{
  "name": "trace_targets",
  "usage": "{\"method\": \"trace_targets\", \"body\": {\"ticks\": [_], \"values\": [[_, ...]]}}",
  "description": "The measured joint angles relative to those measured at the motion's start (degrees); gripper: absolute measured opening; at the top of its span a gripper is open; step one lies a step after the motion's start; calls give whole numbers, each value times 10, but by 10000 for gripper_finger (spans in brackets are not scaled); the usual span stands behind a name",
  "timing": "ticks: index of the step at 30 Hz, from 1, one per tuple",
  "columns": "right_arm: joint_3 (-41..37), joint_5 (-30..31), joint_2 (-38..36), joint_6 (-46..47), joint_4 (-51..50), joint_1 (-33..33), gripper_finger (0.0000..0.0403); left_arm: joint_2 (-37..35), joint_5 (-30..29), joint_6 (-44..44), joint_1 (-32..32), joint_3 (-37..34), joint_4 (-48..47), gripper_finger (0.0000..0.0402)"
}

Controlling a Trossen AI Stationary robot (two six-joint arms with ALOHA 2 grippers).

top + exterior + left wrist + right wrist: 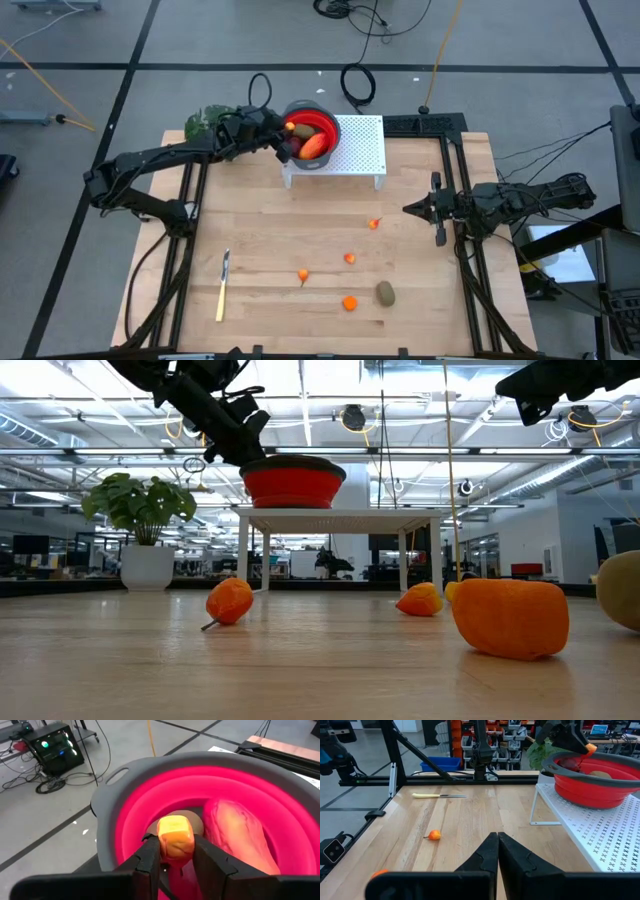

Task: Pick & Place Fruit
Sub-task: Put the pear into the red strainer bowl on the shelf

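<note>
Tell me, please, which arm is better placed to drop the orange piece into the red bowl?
Left: its claw already holds the orange piece over the red bowl. The right claw is shut, empty, beside the table's right edge.

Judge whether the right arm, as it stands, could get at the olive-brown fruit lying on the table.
Probably yes. The olive-brown fruit lies in the open on the wooden table, on the right arm's side, with only small orange pieces nearby. The right gripper hovers shut and empty; the left gripper is busy at the red bowl.

My left gripper (176, 857) has matt black plastic fingers. The bowl (280, 815) looks soft, smooth and red, with a matt grey rim. The table (300, 230) is pale, smooth wood; the rack (362, 145) is perforated white metal.
</note>
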Motion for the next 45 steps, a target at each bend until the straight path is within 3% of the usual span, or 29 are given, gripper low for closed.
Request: {"method": "trace_targets", "body": {"ticks": [13,20,25,30,39,45], "values": [[0,-1,0,17,0,0,4,0,0,12,0,0,37,190],[0,-2,0,16,0,0,4,-13,37,8,-16,84,-40,208],[0,-2,0,15,0,0,4,-13,47,-53,-54,175,-200,209],[0,-2,0,15,0,0,4,-11,46,-126,-105,224,-300,209],[0,-3,0,15,0,0,4,-12,45,-247,-198,238,-350,209],[0,-3,0,15,0,0,4,-12,14,-339,-267,238,-362,209]]}}
